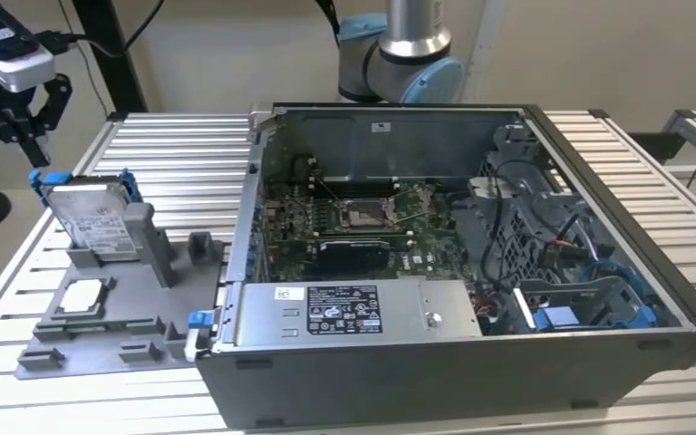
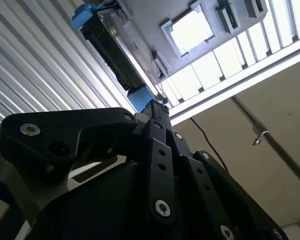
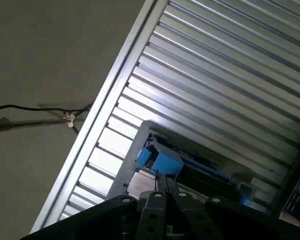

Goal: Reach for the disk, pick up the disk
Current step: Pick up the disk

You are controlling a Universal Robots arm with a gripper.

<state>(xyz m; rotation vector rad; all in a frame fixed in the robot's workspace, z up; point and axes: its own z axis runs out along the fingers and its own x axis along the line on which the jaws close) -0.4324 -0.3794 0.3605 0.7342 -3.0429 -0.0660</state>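
Ribbed aluminium slats form the bench (image 1: 167,136), which runs across the whole exterior view in front of a plain beige wall (image 1: 227,54). On the bench, toward the exterior view's left, lies a grey moulded fixture (image 1: 142,272). The disk (image 1: 91,222) stands tilted on edge in the fixture's far slot, label facing the camera, with its blue frame (image 1: 43,181) showing at both upper corners. A small square chip (image 1: 82,296) lies flat in a nearer pocket of the same fixture. An open computer case (image 1: 445,381) occupies the bench's centre, with a labelled power-supply box (image 1: 348,313) at its near edge and the arm's base (image 1: 402,54) behind it. The black end effector (image 1: 36,156) hangs just above the frame's corner at the exterior view's left. Its fingers (image 3: 159,187) are drawn together into a narrow point and hold nothing. Whether the tip touches the frame cannot be told. A dull floor (image 3: 50,60) crossed by a dark cable (image 3: 35,110) lies beyond the bench edge in the first wrist view.
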